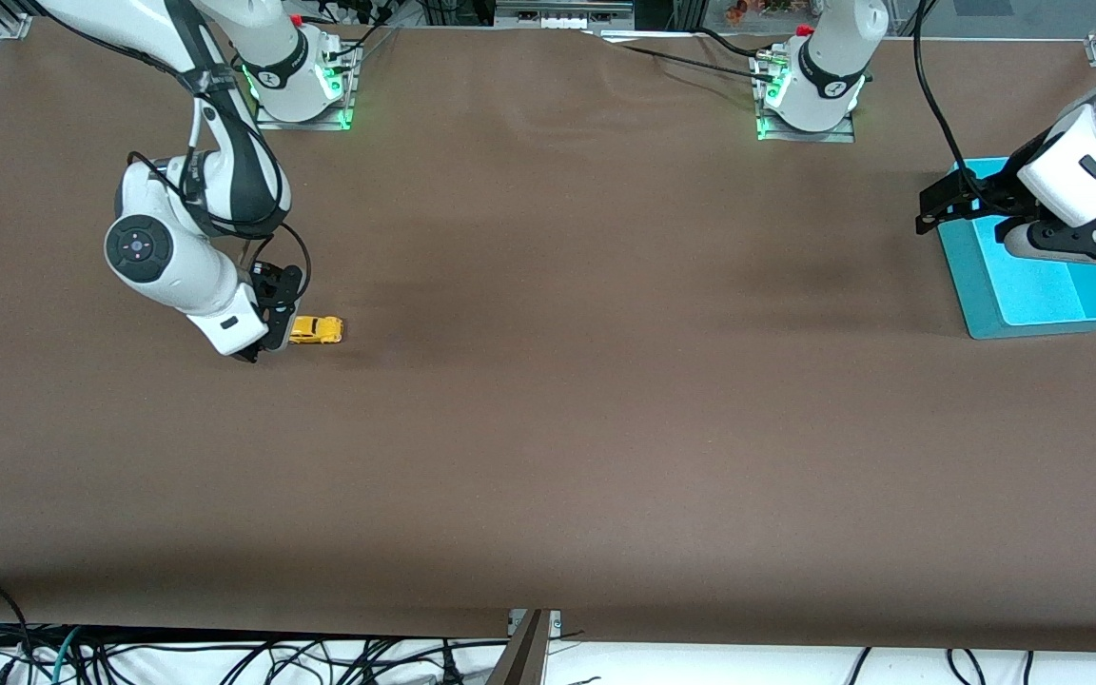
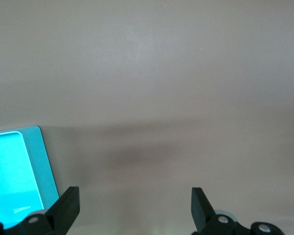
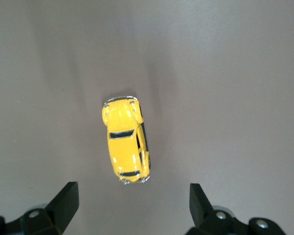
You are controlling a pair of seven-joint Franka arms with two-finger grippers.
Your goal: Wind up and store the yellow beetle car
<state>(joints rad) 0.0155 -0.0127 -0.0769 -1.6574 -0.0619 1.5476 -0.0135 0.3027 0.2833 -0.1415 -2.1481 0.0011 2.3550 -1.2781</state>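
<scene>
The yellow beetle car (image 1: 316,329) stands on its wheels on the brown table, toward the right arm's end. My right gripper (image 1: 267,328) is low beside it, open and empty. In the right wrist view the car (image 3: 126,146) lies just ahead of the open fingertips, not between them, and my right gripper (image 3: 132,196) does not touch it. My left gripper (image 1: 943,202) is open and empty over the edge of a teal tray (image 1: 990,304). It also shows in the left wrist view (image 2: 135,198), with bare table between its fingers.
The teal tray (image 2: 44,161) sits at the left arm's end of the table and looks empty where it shows. The two arm bases stand along the table's edge farthest from the front camera. Cables hang below the nearest table edge.
</scene>
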